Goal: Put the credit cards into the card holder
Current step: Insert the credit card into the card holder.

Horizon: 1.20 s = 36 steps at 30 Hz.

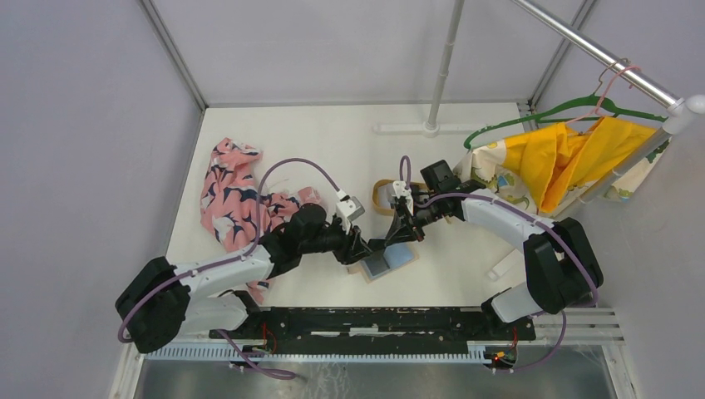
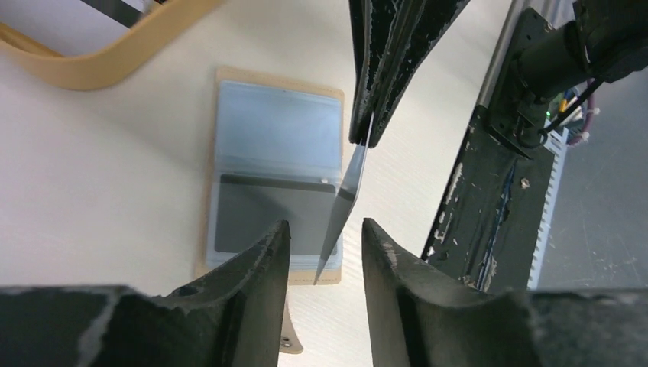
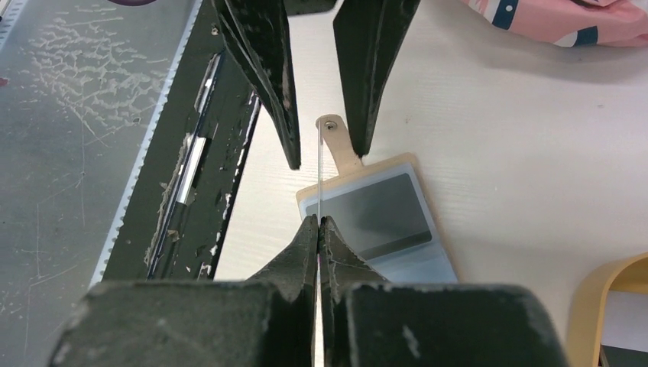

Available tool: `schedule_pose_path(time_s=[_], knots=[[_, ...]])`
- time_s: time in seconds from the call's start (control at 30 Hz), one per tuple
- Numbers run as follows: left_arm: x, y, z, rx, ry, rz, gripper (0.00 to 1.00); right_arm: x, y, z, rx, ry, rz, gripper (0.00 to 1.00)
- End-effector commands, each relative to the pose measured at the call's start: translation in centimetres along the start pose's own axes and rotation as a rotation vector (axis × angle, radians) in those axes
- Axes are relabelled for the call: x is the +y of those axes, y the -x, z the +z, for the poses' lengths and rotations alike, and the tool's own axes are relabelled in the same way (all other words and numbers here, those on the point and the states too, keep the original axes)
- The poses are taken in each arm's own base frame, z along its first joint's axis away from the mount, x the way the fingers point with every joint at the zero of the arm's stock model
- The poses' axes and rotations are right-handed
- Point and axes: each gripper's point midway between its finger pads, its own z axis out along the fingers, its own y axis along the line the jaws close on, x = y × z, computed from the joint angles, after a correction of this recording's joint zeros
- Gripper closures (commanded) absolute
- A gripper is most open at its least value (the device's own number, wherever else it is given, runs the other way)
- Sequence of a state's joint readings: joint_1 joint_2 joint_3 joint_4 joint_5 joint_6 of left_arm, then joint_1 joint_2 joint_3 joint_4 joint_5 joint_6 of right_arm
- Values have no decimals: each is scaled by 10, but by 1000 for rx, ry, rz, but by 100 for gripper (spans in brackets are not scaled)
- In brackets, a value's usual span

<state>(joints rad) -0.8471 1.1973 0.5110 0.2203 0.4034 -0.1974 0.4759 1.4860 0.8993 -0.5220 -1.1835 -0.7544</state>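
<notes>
Card (image 2: 348,195) on edge, long axis running from right gripper (image 3: 318,222), pinching it, to left gripper (image 2: 325,227), spread astride; tip well above wallet (image 2: 275,130).

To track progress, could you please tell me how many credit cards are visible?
2: a dark card pinched by the right gripper, a dark card in the card holder. Others may be hidden.
</notes>
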Motion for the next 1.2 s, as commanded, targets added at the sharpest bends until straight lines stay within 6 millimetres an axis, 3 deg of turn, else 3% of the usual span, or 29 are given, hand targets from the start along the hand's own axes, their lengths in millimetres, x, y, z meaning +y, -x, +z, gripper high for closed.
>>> schedule_pose_path(time_s=[0.0, 0.13, 0.27, 0.4, 0.6, 0.7, 1.0, 1.17], knots=[[7, 34, -14, -154, 95, -15, 49, -4, 11, -3, 4, -11, -37, 100], [21, 39, -31, -204, 217, -81, 40, -7, 10, -6, 22, -39, -34, 100], [29, 32, -42, -232, 288, -198, 39, -16, 10, -16, 32, -95, -8, 100], [31, 9, -43, -194, 314, -362, 39, -22, 8, -27, 20, -136, 29, 100], [33, -39, -46, -75, 388, -617, 33, -24, 3, -29, 21, -153, 53, 100], [29, -53, -45, -26, 398, -703, 32, -26, 1, -28, 27, -156, 67, 100], [25, -73, -31, 127, 518, -742, 34, -31, -5, -28, 38, -175, 94, 100], [23, -75, -17, 172, 540, -701, 45, -30, -5, -28, 37, -174, 98, 100]])
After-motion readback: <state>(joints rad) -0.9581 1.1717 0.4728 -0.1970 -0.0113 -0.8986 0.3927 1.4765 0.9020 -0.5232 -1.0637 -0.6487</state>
